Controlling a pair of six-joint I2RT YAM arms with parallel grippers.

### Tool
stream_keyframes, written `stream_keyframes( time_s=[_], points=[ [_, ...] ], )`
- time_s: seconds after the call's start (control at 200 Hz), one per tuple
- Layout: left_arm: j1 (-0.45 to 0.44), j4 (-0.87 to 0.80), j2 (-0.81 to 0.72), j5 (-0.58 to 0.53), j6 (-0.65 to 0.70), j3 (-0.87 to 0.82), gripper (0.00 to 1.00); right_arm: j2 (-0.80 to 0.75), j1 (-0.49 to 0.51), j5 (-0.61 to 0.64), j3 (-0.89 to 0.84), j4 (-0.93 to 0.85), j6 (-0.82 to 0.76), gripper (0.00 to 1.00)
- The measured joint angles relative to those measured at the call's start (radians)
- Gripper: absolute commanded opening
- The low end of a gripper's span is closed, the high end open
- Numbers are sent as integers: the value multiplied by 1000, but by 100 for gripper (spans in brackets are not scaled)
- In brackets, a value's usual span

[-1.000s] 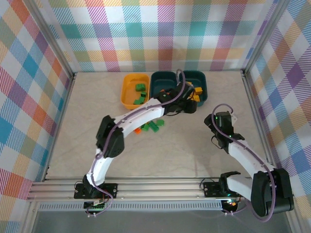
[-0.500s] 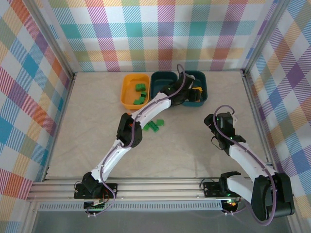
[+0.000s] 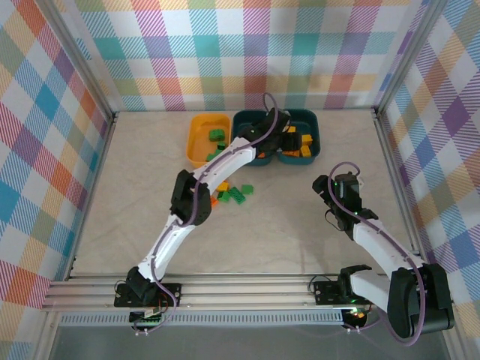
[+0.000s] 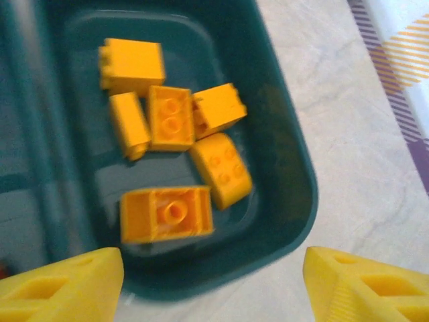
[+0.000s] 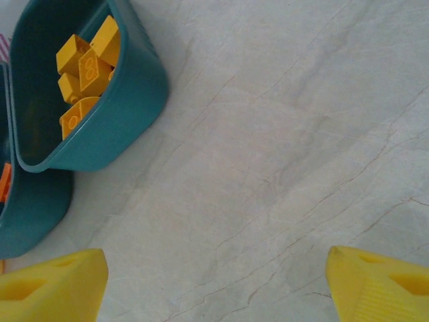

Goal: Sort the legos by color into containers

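Note:
My left gripper (image 3: 286, 142) hangs open over the right dark teal container (image 4: 288, 168), nothing between its fingertips (image 4: 60, 285). Several yellow legos (image 4: 171, 121) lie inside that container, one upside down (image 4: 167, 213). Green legos (image 3: 217, 136) sit in the yellow-orange container (image 3: 196, 150). The middle teal container (image 3: 244, 124) is partly hidden by the left arm. Loose green legos (image 3: 238, 192) and an orange one (image 3: 217, 199) lie on the table. My right gripper (image 5: 214, 288) stands open above bare tabletop, right of the containers.
The three containers stand in a row at the back of the marble-look table (image 3: 135, 217). Metal frame rails (image 3: 379, 142) and plaid walls close in the sides. The left arm (image 3: 187, 202) stretches diagonally over the loose legos.
The left gripper has moved back from the tub's near edge to over the right teal container, and its jaws have opened wider. The right arm has barely moved.

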Motion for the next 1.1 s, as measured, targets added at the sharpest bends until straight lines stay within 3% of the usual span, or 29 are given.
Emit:
stream_keyframes(
  time_s=[0.175, 0.3, 0.52, 0.725, 1.1],
  points=[
    [12, 68, -442, -144, -86, -585, 70, -2, 0, -32, -6, 18, -8, 81],
    [44, 66, -604, -228, -119, -793, 71, -6, 0, -57, -7, 24, -14, 81],
    [108, 37, -562, -263, -21, -893, 68, -5, 0, -94, -7, 39, -15, 81],
    [171, 34, -498, -209, 75, -910, 63, 1, 1, -109, -7, 38, -21, 82],
    [179, 89, -491, -141, 98, -989, 58, 31, 1, -127, -7, 39, -22, 82]
  ],
)
